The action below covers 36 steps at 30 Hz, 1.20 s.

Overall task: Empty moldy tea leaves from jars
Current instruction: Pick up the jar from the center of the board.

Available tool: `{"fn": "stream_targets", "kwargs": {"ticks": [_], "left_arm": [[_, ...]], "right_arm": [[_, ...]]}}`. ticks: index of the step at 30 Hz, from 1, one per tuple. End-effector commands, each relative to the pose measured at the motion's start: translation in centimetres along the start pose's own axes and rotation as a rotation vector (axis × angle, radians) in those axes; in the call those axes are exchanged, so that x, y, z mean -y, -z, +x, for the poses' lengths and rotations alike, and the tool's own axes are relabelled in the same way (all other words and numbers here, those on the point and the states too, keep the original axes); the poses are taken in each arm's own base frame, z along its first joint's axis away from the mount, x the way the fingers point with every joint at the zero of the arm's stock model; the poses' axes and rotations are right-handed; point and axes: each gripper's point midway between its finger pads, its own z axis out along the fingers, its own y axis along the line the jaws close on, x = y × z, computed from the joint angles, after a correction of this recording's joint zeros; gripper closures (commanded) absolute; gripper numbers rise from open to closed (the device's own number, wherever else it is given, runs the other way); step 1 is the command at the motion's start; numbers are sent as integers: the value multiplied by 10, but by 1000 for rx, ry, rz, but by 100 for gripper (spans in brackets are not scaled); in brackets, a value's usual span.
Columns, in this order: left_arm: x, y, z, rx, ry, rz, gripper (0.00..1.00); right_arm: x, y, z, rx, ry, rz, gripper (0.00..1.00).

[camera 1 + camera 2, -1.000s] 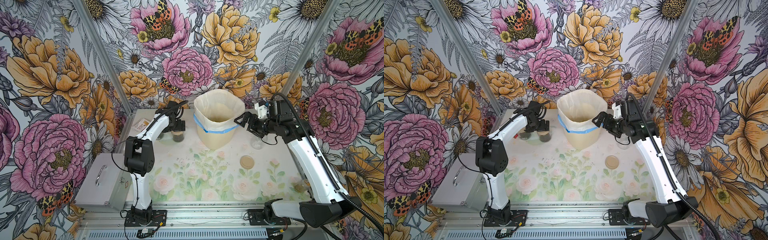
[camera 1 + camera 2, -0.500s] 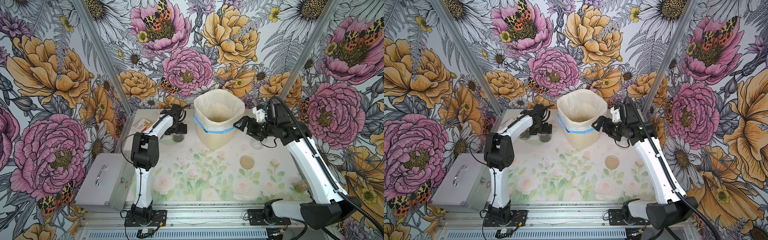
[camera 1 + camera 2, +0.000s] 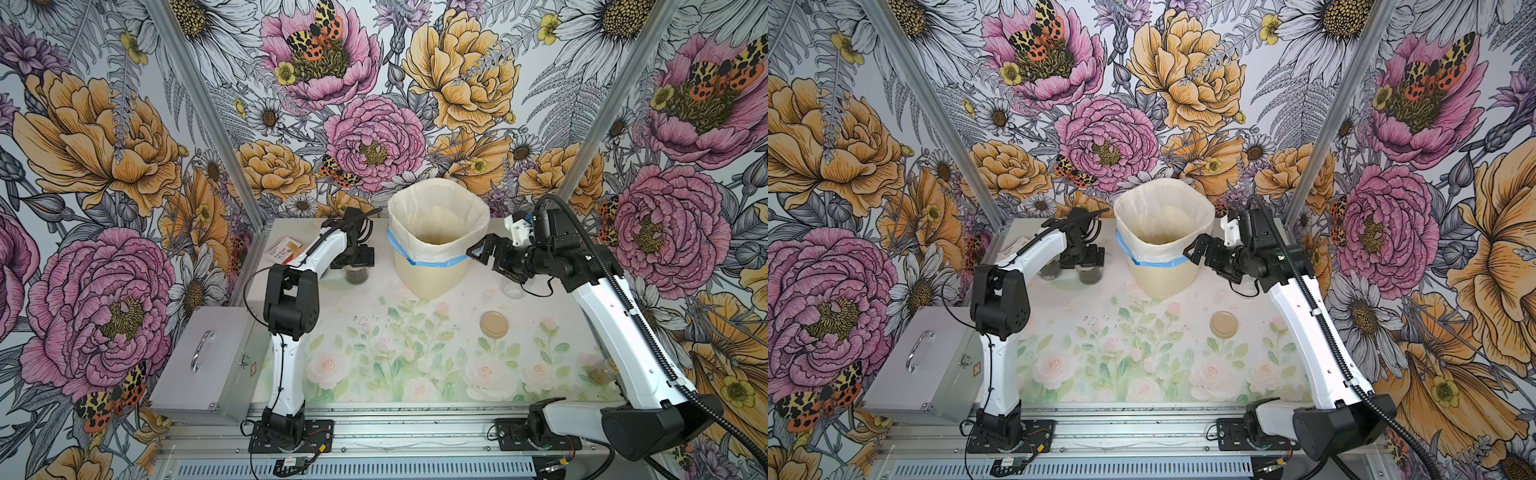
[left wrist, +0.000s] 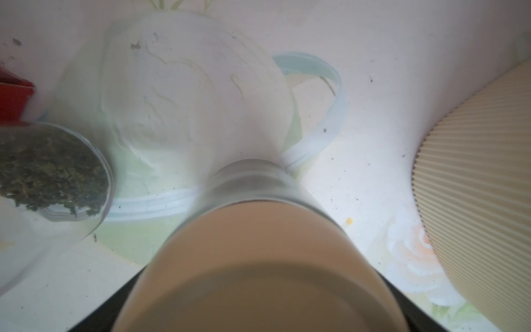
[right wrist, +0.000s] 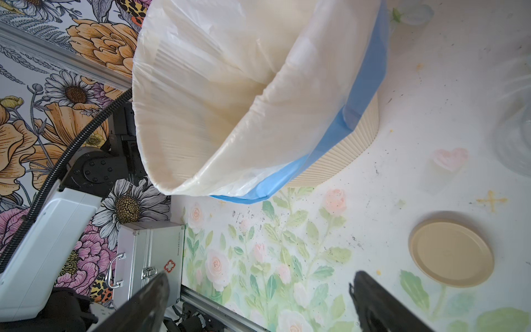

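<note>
Found lidded jar (image 4: 258,273) upright, long axis vertical, under left gripper (image 3: 356,262); could not tell whether clasped. Found right gripper (image 5: 258,280) spread wide, empty, near bin (image 3: 428,276).

The bin (image 3: 432,278) is seen as cream, ribbed and matt, lined with a bag (image 5: 230,86) of thin, glossy, translucent plastic edged in blue. The jar (image 4: 97,212) is shown as clear, smooth glass; its tea leaves (image 4: 48,175) look dry and crumbly. The lid (image 5: 451,253) is smooth and matt, the case (image 3: 208,357) brushed metal.

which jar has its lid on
The jar under the left gripper, with the tan lid; the leafy jar too; the empty jar stands open.
</note>
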Motion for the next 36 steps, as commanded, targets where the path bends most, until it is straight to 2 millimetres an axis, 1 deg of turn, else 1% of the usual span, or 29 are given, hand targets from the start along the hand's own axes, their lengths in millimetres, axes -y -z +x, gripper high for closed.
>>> {"fn": "stream_targets", "kwargs": {"ticks": [1, 6, 9, 10, 12, 15, 16, 21, 26, 30, 36], "left_arm": [[8, -4, -6, 13, -25, 3, 3], [7, -10, -4, 4, -31, -10, 4], [6, -12, -2, -2, -35, -15, 7], [5, -12, -1, -3, -37, -17, 8], [4, -12, -1, -5, -41, -15, 15], [5, -8, -1, 0, -48, -12, 22], [5, -6, -2, 5, -49, -11, 23], [8, 10, -8, 35, -58, 17, 28], [15, 30, -6, 51, -75, 78, 31], [17, 47, 6, 53, -93, 117, 32], [17, 77, 32, 59, -103, 165, 34]], "right_arm": [[-7, 4, 0, 16, 31, -25, 0], [-7, 5, 0, 18, 32, -23, 0], [-7, 5, 0, 18, 34, -22, 0], [-7, 5, 0, 16, 37, -23, 0], [-7, 4, 0, 15, 44, -24, 0], [-9, 7, -1, 24, 69, -25, 0], [-9, 8, -3, 30, 80, -23, 0], [-14, 12, -6, 55, 174, -15, 0], [-23, 13, -1, 77, 337, 17, 0], [-33, 9, 11, 60, 455, 9, 0], [-53, 0, 41, 46, 592, -80, 0]]}}
